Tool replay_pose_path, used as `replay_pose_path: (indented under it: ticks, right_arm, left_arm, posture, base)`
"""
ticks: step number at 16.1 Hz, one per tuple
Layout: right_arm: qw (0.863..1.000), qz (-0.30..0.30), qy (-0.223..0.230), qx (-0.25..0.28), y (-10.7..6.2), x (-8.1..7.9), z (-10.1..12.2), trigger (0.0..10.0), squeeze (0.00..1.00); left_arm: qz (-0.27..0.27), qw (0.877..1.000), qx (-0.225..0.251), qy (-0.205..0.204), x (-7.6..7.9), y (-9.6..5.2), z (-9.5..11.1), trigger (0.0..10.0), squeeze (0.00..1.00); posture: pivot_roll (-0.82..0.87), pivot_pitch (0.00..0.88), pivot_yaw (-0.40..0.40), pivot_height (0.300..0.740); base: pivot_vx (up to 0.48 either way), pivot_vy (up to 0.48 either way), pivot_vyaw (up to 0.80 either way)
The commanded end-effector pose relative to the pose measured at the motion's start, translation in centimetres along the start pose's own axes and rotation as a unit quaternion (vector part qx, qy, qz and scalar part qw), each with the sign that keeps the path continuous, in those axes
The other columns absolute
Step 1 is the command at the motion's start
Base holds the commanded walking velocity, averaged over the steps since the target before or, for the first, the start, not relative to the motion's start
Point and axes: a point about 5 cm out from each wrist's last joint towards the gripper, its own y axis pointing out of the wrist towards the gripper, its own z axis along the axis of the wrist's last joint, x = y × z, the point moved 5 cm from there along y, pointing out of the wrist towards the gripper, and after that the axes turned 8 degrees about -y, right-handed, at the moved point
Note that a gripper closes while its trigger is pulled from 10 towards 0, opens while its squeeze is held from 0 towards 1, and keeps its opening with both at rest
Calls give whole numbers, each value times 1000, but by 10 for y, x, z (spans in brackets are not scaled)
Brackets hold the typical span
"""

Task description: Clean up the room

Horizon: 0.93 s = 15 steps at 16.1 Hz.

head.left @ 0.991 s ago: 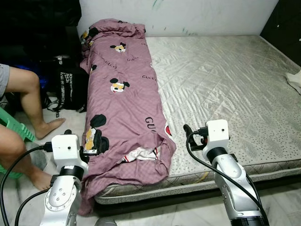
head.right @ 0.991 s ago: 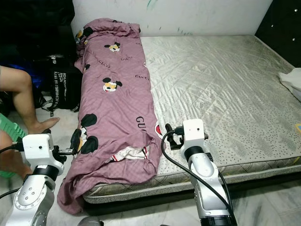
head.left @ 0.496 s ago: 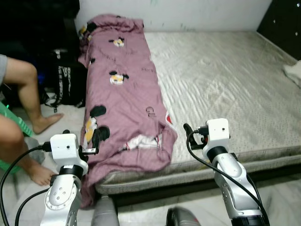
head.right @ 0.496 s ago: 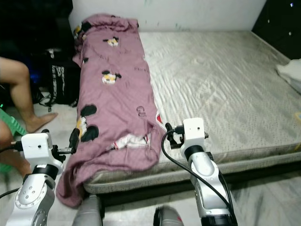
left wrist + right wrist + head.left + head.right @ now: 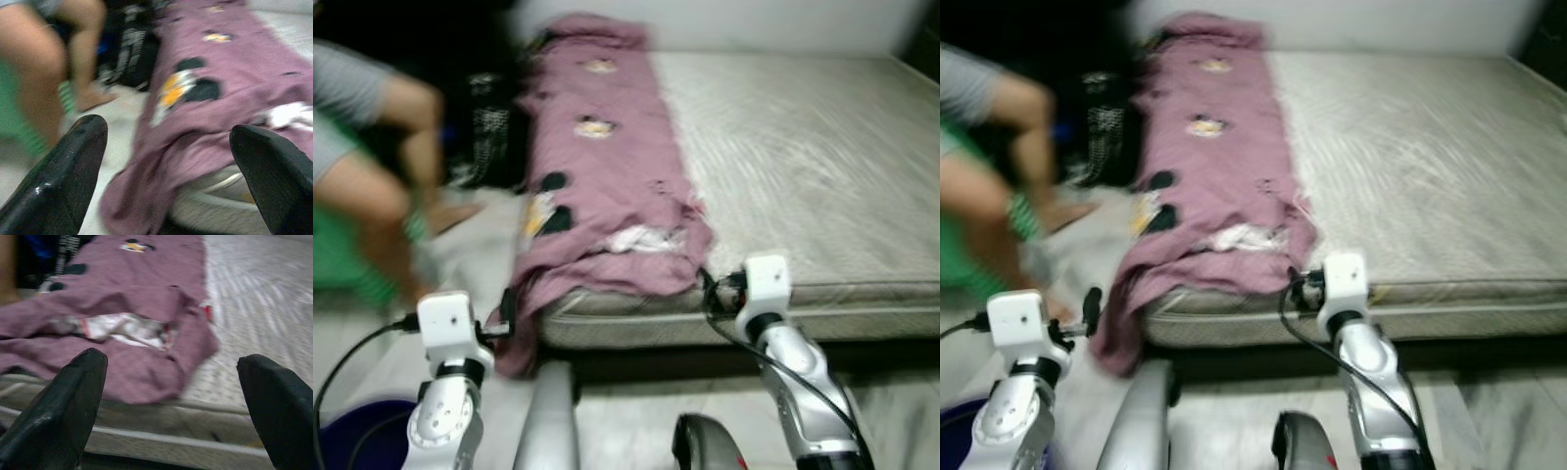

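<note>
Left eye view, blurred, purple blanket along the mattress left edge at frame centre, corner drooping floorward, left gripper lower left and right gripper lower right, both fingers apart, empty, person's legs upper left.

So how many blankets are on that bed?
1: a purple blanket lies along the left side of the mattress, its near end drooping toward the floor. The picture is blurred, so smaller bedding could go unnoticed.
</note>
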Motion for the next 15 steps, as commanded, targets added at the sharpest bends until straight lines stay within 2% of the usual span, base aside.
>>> replay_pose_path:
  ticks: [1,6,12,15]
  right_arm:
    - [1000,-1,0,10,2,2,8,10000,0]
    - [1000,0,-2,13,3,2,8,10000,0]
    - [1000,5,-2,14,3,1,8,10000,0]
    - [1000,5,0,14,4,1,9,10000,0]
  left_arm:
    - [-6,1000,23,5,4,5,14,10000,0]
    - [-9,1000,19,2,6,5,12,10000,0]
    - [-11,1000,19,-2,8,6,12,10000,0]
    - [-12,1000,22,-5,8,5,13,10000,0]
  posture:
    - [108,29,-52,610]
    - [106,32,-53,610]
    - [104,31,-56,536]
    - [104,31,-56,536]
  base:
    - [0,0,0]
    - [0,0,0]
    - [0,0,0]
    - [0,0,0]
